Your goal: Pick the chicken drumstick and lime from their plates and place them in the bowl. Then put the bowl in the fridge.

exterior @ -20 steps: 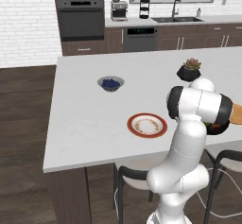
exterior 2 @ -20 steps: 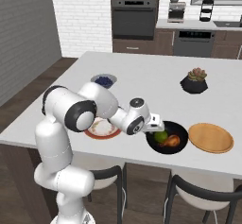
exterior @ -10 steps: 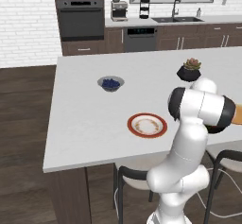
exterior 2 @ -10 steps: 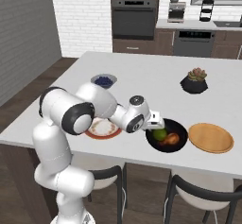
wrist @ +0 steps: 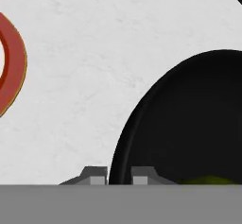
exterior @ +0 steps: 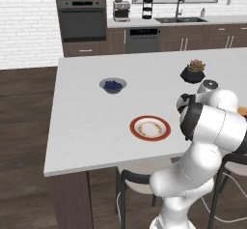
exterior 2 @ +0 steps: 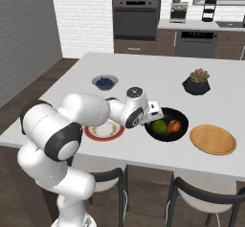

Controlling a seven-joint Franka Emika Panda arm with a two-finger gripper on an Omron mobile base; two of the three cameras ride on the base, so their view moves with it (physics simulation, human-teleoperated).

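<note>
Black and glossy, the bowl (exterior 2: pixel 167 124) sits on the pale desk (exterior 2: pixel 143 73) with the lime (exterior 2: pixel 159 125) and the chicken drumstick (exterior 2: pixel 173 126) side by side inside it, lime nearer the arm. The drumstick's long axis is hard to read at this size. And the hand (wrist: pixel 118 175) is right at the bowl's rim, fingers pinched nearly together on either side of the near wall, gripping the bowl. Just left of the bowl lies the red-rimmed plate (exterior 2: pixel 104 131), bare; on the other side the wooden plate (exterior 2: pixel 213 139), apart from the bowl. Farther back, a blueberry bowl (exterior 2: pixel 105 82) and a potted succulent (exterior 2: pixel 196 81).
</note>
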